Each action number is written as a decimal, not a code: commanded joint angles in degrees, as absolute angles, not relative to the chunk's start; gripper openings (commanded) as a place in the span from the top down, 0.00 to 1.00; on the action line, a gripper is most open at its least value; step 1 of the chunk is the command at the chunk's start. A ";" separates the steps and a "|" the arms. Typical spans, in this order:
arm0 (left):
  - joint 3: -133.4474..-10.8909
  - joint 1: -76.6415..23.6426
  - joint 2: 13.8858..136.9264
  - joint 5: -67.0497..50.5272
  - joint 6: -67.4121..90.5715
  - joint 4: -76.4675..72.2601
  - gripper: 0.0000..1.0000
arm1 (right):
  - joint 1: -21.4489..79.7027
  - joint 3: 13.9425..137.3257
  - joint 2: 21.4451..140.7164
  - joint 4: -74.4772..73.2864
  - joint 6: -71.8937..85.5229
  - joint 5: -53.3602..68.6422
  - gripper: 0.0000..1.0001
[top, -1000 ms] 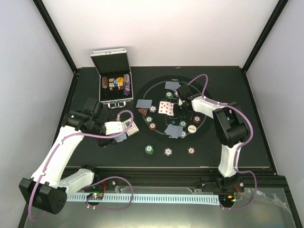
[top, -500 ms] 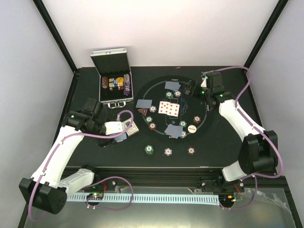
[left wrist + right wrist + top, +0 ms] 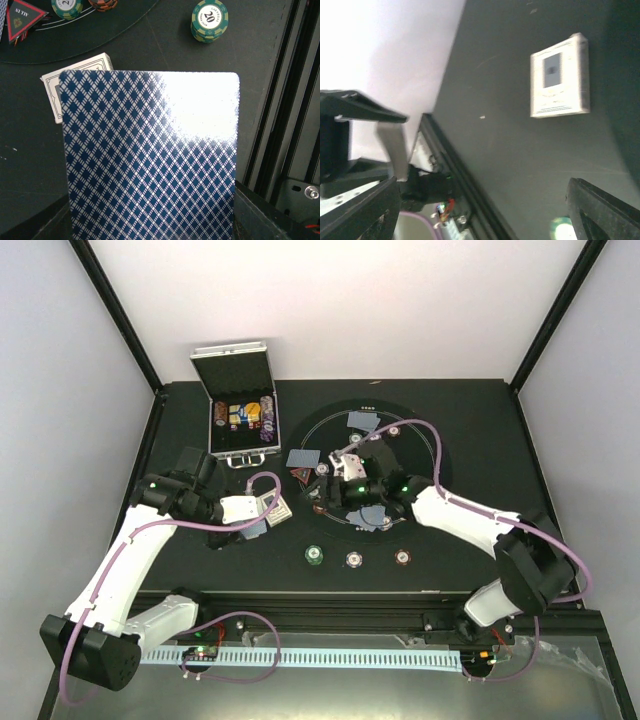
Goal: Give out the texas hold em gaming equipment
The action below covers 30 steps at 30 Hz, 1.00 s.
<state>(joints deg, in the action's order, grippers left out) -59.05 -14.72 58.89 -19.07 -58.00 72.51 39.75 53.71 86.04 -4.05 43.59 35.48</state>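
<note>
My left gripper [image 3: 150,226] is shut on a playing card [image 3: 150,160] with a blue diamond back, which stands upright and fills the left wrist view. From above, that gripper [image 3: 256,517] sits left of the mat, beside the white card box [image 3: 279,510]. Behind the card are the card box [image 3: 75,75], a green chip stack [image 3: 209,20] and the red triangle token [image 3: 20,17]. My right gripper [image 3: 330,490] reaches low across the round mat [image 3: 330,420], pointing left. It stands open [image 3: 480,210] with nothing between its jaws. Ahead of it lie the card box [image 3: 560,82] and a green chip [image 3: 562,227].
The open silver case [image 3: 240,400] stands at the back left. Face-down cards [image 3: 363,421] and chips lie on the mat, partly hidden by my right arm. Three chip stacks [image 3: 354,559] sit in a row in front of the mat.
My right arm pulled back to the mat's far right with its jaws opened, then swung low across the mat's middle, covering the face-up cards. The left arm has not moved.
</note>
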 commanded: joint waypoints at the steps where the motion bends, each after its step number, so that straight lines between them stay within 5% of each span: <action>1: -61.64 -14.85 59.46 -20.39 -57.33 72.33 0.99 | 44.51 54.87 86.76 7.10 50.60 41.43 0.12; 7: -61.90 -14.85 59.51 -21.20 -57.17 72.77 0.98 | 50.96 59.83 93.55 10.14 52.70 43.49 0.25; 19: -62.01 -14.85 59.19 -21.27 -57.30 73.12 0.98 | 55.63 65.05 104.02 21.22 60.34 46.68 0.27; 30: -62.29 -14.85 58.85 -21.35 -57.46 73.72 0.98 | 55.18 65.57 110.64 27.00 65.09 48.12 0.41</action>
<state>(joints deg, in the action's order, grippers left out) -59.77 -14.72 59.37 -19.59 -57.78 72.79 55.48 64.95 109.49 23.44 62.96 46.92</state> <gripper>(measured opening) 0.642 0.601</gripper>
